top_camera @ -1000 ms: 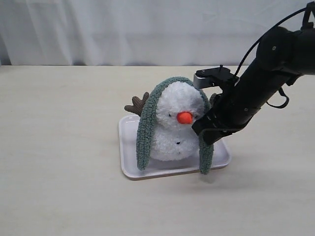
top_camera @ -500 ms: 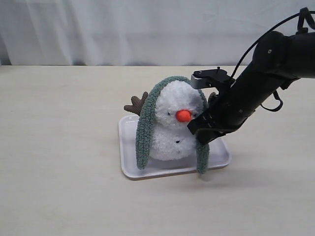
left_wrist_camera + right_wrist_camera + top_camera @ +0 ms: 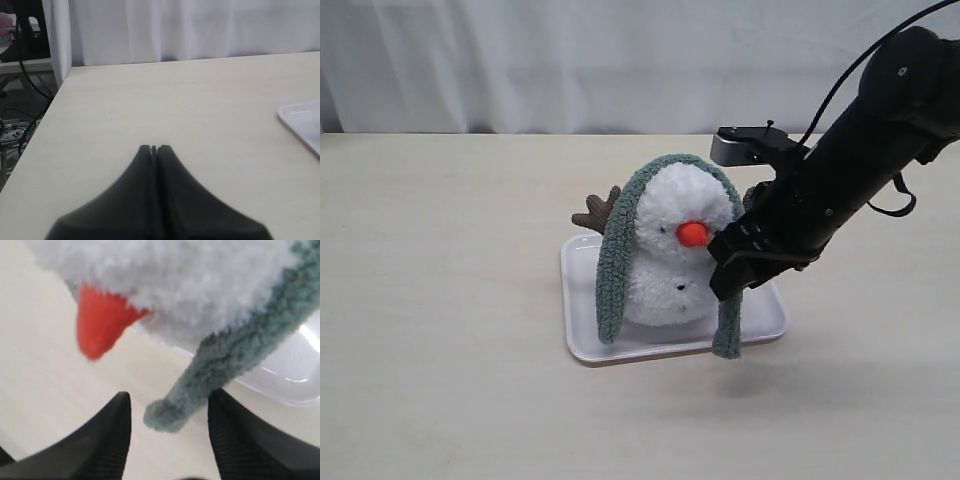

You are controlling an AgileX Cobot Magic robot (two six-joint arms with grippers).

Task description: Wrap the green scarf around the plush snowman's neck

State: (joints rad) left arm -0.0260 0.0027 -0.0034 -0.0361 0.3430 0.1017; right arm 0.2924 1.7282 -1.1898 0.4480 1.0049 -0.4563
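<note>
The scarf is soft, light and floppy, so it may slip on the fluffy snowman. It lies over his head, not round his neck, with ends hanging at his 9 and 3 o'clock. He sits on a tray on the table. My right jaws are open around the 3 o'clock end. I think near that tip is the best place to pinch. My left jaws are closed, holding nothing.

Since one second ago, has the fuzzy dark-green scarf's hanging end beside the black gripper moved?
Yes: the green scarf's hanging end has drifted slightly left, away from the white tray's right front corner, with the right gripper.
</note>
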